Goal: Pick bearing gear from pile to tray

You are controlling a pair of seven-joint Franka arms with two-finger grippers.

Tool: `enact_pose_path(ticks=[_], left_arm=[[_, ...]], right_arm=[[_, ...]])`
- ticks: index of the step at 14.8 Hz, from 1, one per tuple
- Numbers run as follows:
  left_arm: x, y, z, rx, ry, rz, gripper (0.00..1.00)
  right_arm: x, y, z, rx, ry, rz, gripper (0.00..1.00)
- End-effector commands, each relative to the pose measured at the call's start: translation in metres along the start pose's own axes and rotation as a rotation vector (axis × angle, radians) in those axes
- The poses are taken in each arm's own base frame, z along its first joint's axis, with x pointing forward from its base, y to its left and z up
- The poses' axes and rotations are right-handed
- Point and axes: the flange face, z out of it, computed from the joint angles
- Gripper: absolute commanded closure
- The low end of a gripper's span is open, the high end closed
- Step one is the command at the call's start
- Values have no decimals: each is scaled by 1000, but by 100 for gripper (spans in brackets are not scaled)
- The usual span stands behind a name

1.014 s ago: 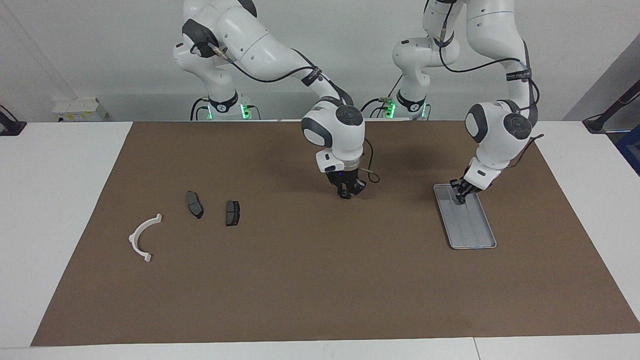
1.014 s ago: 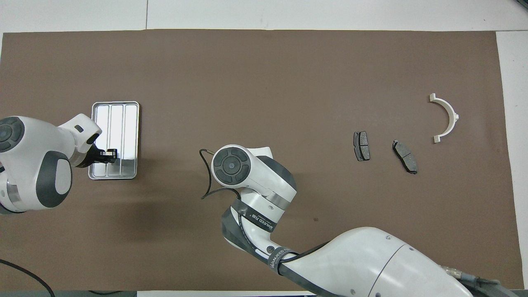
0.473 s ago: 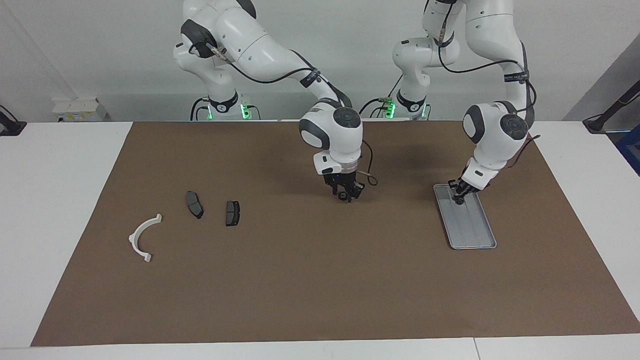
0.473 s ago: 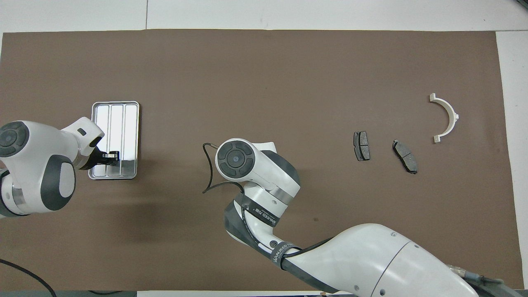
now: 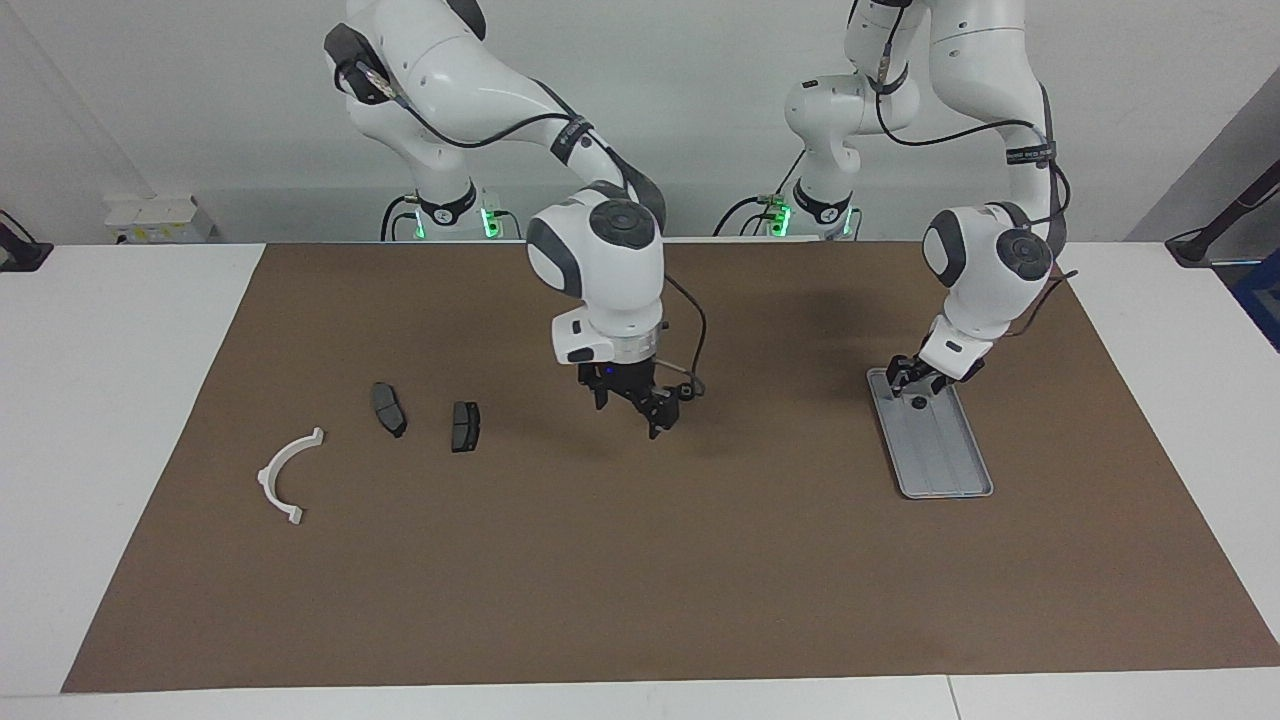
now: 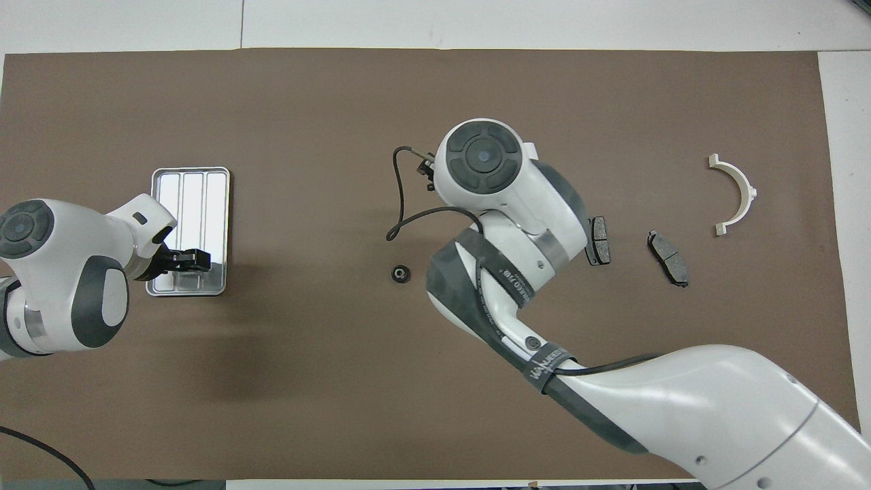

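Your left end effector (image 5: 915, 385) had released over the tray (image 5: 950, 470); the right end effector (image 5: 640, 405) was spread. The bearing gear (image 6: 401, 273) looked small, rigid, likely slippery; pinch its rim.

2 white arms (image 5: 470, 70), grey joints, blk cables.

A small ring (image 5: 916, 403) lies in the tray (image 5: 950, 480); another ring (image 6: 401, 273) lies on the mat (image 5: 640, 560).

A white tabletop (image 5: 120, 400) carries a brown mat (image 5: 640, 580). On the mat lie a tray (image 5: 945, 470), a ring (image 6: 401, 273), two pads (image 5: 465, 426) (image 5: 389, 409) and a bracket (image 5: 285, 475).
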Motion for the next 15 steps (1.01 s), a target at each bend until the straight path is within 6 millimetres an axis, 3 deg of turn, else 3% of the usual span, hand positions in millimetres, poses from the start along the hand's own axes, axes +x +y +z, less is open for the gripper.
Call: enact_pose_path(ticks=[1,3,7,10,12,15], left_arm=[[7,57,-44,9,-24,-34,19],[6,110,-54,26,-38,-94,1],[1,216,-75,17,18,-231,0],[-11,285,-84,-49,103,-345,0],[-21,307,-84,-63,115,-334,0],[-32,333,-63,-61,106,-330,0]], right_arm=[[43,36,-31,-1,-19,-166,0],[84,68,-43,-15,-10,-338,0],[151,133,-51,-30,-29,-540,0],[185,174,-51,-53,-54,-650,0],[197,191,-48,-63,-68,-649,0],[196,192,-51,-65,-63,-639,0]])
